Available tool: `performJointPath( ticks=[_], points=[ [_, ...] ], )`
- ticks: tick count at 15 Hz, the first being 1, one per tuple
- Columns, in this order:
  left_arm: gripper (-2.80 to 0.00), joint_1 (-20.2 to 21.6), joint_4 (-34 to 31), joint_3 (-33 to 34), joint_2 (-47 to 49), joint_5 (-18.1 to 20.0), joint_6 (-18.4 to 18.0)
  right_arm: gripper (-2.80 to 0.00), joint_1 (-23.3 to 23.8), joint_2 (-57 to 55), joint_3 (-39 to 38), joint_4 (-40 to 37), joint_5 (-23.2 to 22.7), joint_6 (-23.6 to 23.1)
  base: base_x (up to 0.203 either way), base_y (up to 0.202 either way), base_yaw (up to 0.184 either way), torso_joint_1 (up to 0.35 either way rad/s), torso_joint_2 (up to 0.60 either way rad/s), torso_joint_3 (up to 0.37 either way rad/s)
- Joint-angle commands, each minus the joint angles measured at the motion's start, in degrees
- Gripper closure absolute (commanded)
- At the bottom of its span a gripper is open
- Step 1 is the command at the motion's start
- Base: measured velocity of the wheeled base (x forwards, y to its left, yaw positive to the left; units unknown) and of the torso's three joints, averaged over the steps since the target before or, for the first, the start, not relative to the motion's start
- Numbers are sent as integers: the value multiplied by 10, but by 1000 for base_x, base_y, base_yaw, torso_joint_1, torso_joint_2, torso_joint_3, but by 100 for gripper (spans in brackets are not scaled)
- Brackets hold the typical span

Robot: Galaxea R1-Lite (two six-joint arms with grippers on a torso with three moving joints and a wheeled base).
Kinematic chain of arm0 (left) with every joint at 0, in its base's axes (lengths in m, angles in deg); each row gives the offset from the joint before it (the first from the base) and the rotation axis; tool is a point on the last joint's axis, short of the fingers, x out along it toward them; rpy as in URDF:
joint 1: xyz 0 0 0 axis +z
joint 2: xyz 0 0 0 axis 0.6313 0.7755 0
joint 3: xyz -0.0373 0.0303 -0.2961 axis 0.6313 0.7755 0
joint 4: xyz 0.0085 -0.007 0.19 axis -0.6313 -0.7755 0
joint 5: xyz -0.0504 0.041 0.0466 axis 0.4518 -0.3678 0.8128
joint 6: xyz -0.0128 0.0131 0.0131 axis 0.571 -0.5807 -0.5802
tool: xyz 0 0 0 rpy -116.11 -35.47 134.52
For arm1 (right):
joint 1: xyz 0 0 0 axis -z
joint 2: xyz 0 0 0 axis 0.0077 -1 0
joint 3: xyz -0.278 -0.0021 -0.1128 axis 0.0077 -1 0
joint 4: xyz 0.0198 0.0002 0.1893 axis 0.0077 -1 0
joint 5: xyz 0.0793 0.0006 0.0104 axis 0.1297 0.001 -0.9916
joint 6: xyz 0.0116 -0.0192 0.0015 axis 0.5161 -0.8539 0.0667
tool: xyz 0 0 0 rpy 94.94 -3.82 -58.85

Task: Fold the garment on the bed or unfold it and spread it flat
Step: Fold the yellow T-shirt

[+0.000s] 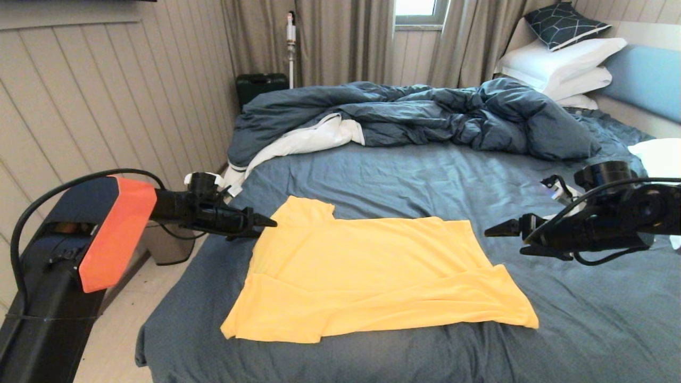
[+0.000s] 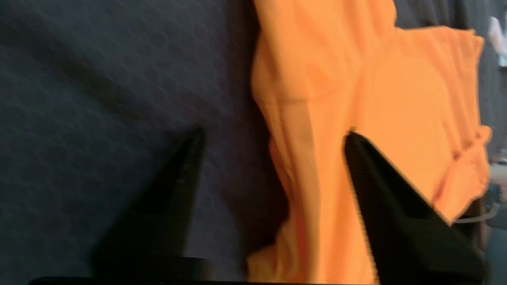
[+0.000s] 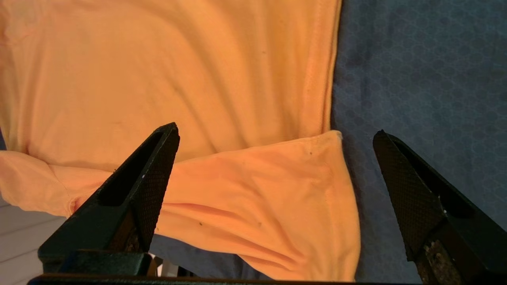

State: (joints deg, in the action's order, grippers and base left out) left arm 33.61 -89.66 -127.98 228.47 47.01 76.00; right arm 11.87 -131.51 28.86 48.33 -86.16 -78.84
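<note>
- Yellow T-shirt [image 1: 372,276] lying near the middle of the bed [image 1: 585,330], on the dark blue-grey sheet, mostly flat with a few long creases; body looks doubled over, with one short sleeve sticking out toward 11 o'clock and a fold edge running along the near side.
- Left gripper [image 1: 266,222] at 10 o'clock from the shirt's centre, pointing level toward the sleeve edge, tip just at the fabric's border. Jaws apart in the left wrist view, one finger over bare sheet and the other over yellow cloth, so the shirt's edge [image 2: 285,158] sits between them; no cloth clamped yet. Likely placed this way to straddle the hem before pinching it.
- Right gripper [image 1: 503,230] at 3 o'clock from the shirt's centre, hovering just beside the far side edge, apart from the cloth. Jaws wide apart, holding nothing; right wrist view shows the folded corner [image 3: 277,190] and the sheet between the two fingers. Probably staged to take the matching edge so both sides lift together.
- Rumpled dark blue duvet [image 1: 425,114] bunched at 12 o'clock, well apart from the shirt, leaving room to work on the sheet.
- White pillows [image 1: 558,66] stacked at 1 o'clock against the light blue headboard [image 1: 646,74], clear of both arms.
- Thin soft fabric likely to slip or drag if only one layer gets pinched.
</note>
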Motion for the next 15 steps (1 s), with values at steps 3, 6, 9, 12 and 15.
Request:
performJointPath(
  ticks=[3,6,9,12,15],
  points=[
    [0,-1,13,-1,6,-4,3,-280,0,3,1,0,-1,1,0,0,0,0,0,0],
    [0,-1,9,1,3,-1,6,-280,0,4,4,0,-1,1,0,0,0,0,0,0],
    [0,-1,8,7,0,1,6,-280,3,-30,43,-1,1,5,0,0,0,0,0,0],
    [0,-1,8,15,-5,1,6,-280,3,-80,97,-1,1,5,0,0,0,0,0,0],
    [0,-1,8,19,-11,-3,6,-280,1,-150,168,5,4,5,0,0,0,0,0,0]
  ],
)
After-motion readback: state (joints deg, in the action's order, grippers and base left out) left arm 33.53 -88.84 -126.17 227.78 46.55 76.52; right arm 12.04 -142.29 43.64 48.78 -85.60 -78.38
